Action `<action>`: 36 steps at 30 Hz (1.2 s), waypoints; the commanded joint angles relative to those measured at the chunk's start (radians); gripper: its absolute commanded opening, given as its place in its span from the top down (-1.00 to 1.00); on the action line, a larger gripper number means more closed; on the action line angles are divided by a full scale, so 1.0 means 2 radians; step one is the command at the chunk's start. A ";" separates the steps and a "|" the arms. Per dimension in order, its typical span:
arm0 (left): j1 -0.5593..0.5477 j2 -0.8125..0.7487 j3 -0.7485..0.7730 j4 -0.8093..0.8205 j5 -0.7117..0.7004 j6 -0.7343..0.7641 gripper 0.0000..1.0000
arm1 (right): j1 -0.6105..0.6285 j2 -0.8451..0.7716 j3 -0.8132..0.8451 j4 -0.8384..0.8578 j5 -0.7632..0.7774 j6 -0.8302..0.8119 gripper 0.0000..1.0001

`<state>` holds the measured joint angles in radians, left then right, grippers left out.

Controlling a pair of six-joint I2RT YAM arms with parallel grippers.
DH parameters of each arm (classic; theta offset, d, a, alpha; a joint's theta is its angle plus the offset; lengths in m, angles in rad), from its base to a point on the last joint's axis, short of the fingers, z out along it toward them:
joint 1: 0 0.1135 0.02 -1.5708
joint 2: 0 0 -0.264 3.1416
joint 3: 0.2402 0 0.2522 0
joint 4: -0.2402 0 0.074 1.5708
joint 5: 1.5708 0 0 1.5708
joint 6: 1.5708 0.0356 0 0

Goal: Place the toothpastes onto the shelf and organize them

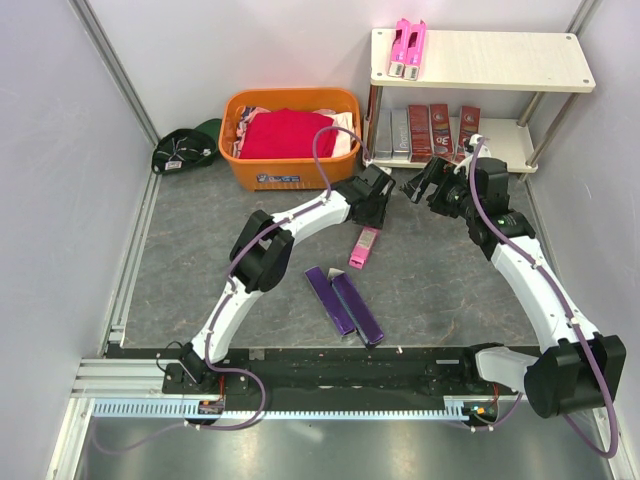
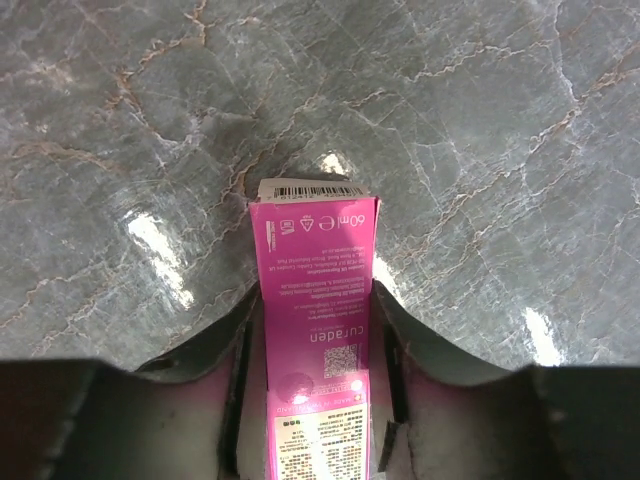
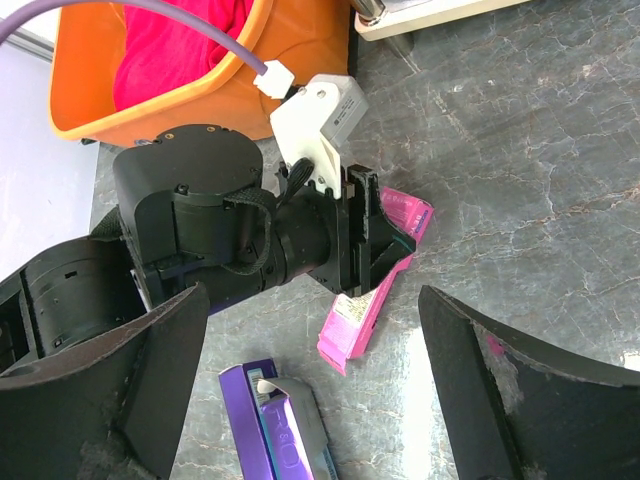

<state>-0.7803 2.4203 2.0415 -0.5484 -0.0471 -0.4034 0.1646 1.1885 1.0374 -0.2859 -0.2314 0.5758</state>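
Left pincer (image 2: 317, 300) closed on pink toothpaste box (image 2: 315, 250) lying on tabletop (image 2: 500, 150); box's near end cut off by wrist view's lower edge. Right pincer (image 3: 312, 300) wide open, empty.

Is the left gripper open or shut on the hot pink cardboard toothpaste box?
Shut. The left gripper has both dark fingers pressed against the sides of the hot pink cardboard toothpaste box.

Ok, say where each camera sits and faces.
Top external: above, behind the bases, looking down on the left arm, right arm and two-tier cream wooden shelf.
Left wrist: on the left arm, looking down the left gripper, shut on a hot pink cardboard toothpaste box.
Right wrist: looks through the open right gripper at the left gripper.
Shared: all views show that pink box.
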 commanded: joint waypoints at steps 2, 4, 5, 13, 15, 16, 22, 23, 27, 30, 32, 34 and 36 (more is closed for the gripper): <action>-0.002 -0.026 0.003 -0.008 -0.002 0.012 0.29 | 0.002 -0.002 0.001 0.013 -0.002 -0.003 -0.89; -0.001 -0.056 -0.003 -0.007 -0.002 0.012 0.29 | 0.002 -0.004 0.002 0.012 -0.003 -0.003 -0.89; 0.000 -0.066 -0.007 -0.005 -0.003 0.012 0.29 | 0.002 -0.004 0.003 0.012 -0.003 -0.003 -0.89; 0.023 -0.162 -0.050 0.026 0.033 -0.007 0.29 | 0.007 -0.011 0.007 0.013 -0.008 -0.004 -0.90; 0.034 -0.181 -0.070 0.042 0.071 -0.028 0.29 | 0.014 -0.011 0.007 0.013 -0.003 -0.004 -0.90; 0.049 -0.201 -0.100 0.071 0.088 -0.039 0.29 | 0.018 -0.011 0.008 0.013 -0.002 -0.003 -0.91; 0.123 -0.277 -0.279 0.242 0.235 -0.179 0.28 | 0.069 -0.003 0.006 0.029 0.021 0.009 -0.91; 0.130 -0.296 -0.299 0.288 0.239 -0.211 0.28 | 0.089 0.002 0.006 0.032 0.024 0.014 -0.91; 0.148 -0.330 -0.355 0.323 0.231 -0.236 0.28 | 0.135 0.022 0.006 0.055 0.041 0.030 -0.91; 0.149 -0.342 -0.365 0.322 0.221 -0.233 0.28 | 0.170 0.040 0.006 0.073 0.047 0.039 -0.89; 0.150 -0.344 -0.366 0.322 0.224 -0.234 0.28 | 0.191 0.056 0.012 0.079 0.055 0.042 -0.89; 0.150 -0.346 -0.366 0.322 0.225 -0.235 0.28 | 0.205 0.072 0.017 0.083 0.073 0.043 -0.86; 0.150 -0.347 -0.366 0.322 0.227 -0.236 0.28 | 0.221 0.084 0.020 0.086 0.083 0.044 -0.83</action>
<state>-0.4789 1.7988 1.2926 -0.0048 0.3641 -0.8253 0.5629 1.3182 1.0382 -0.1719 -0.1326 0.6430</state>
